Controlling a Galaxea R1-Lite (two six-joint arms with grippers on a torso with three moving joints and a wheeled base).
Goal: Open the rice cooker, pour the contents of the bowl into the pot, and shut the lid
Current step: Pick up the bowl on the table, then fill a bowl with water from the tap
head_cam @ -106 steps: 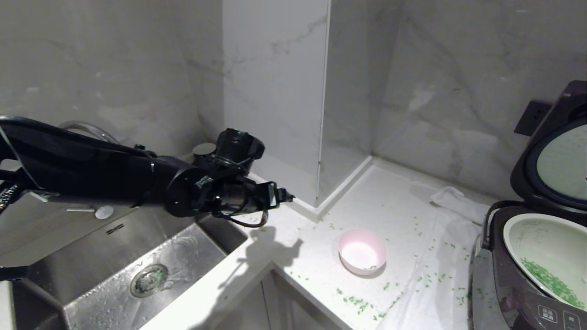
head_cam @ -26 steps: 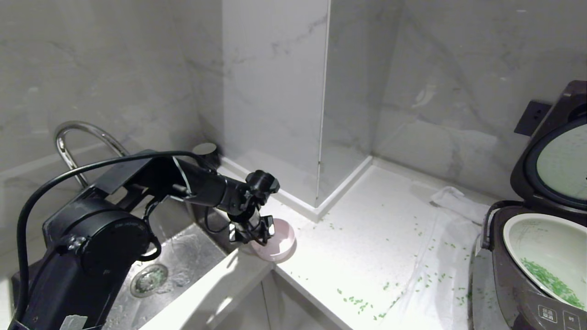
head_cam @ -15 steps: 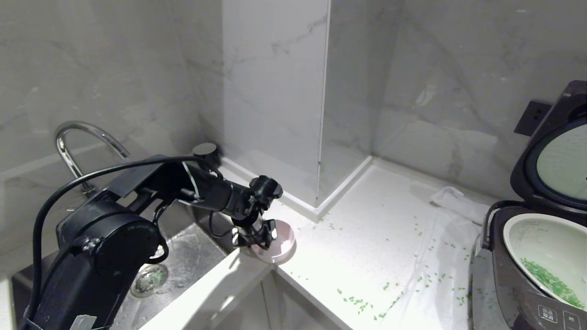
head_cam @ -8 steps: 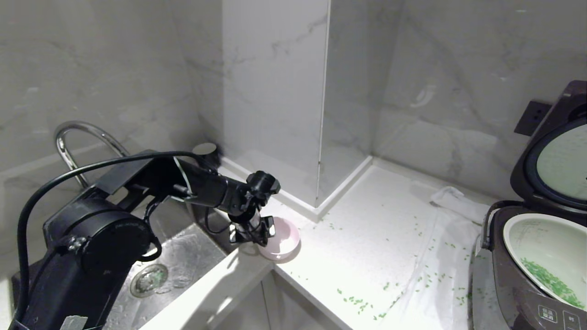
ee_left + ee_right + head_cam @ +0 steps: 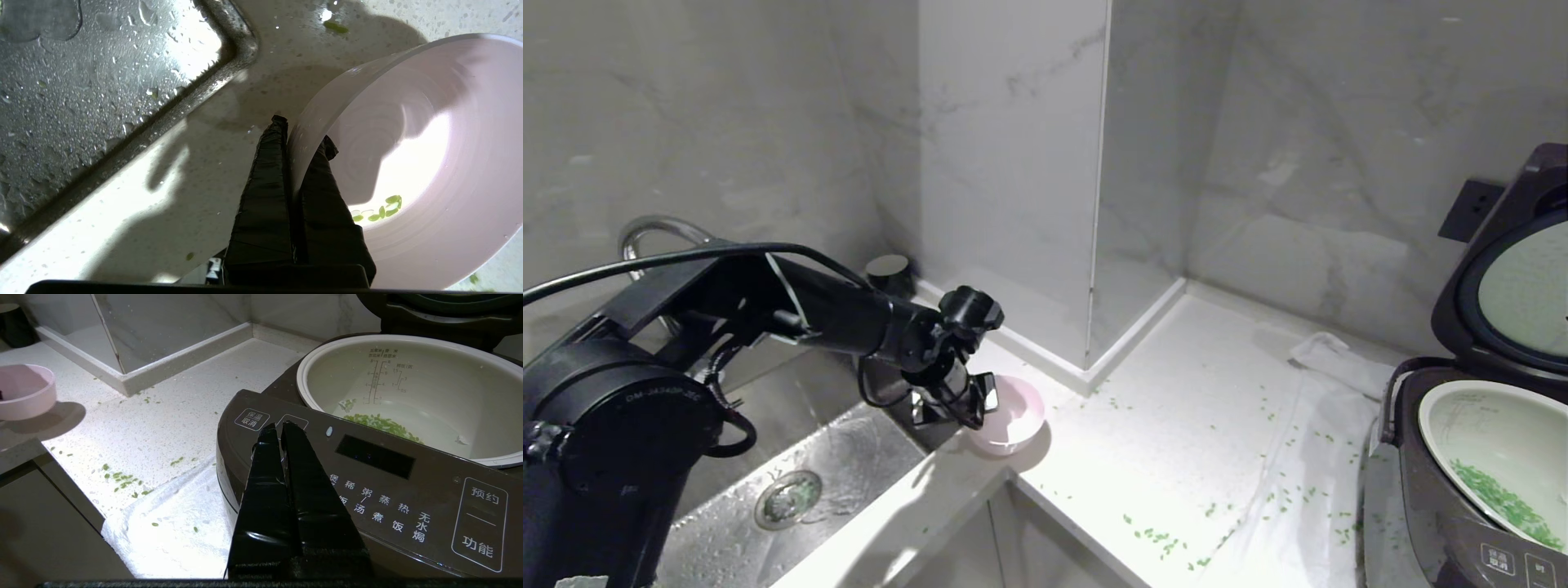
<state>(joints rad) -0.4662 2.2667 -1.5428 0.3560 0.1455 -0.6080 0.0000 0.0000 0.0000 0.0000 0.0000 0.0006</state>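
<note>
Pour largely done; lid closing outstanding, bowl being handled at the sink corner.

The rice cooker [image 5: 1470,482] is standing open, the lid [image 5: 1507,278] raised, and green bits [image 5: 380,424] are lying in the pot [image 5: 412,392]; many are littering the counter [image 5: 1176,425]. The left gripper [image 5: 300,143] is pinching the rim of the bowl [image 5: 412,163], which is holding only a few bits beside the sink [image 5: 792,482]. The right gripper [image 5: 280,428] is sitting clenched and empty over the front panel [image 5: 367,486], which is showing Chinese button labels including 保温/取消, 预约, 功能, 煮饭 and 粥.
</note>
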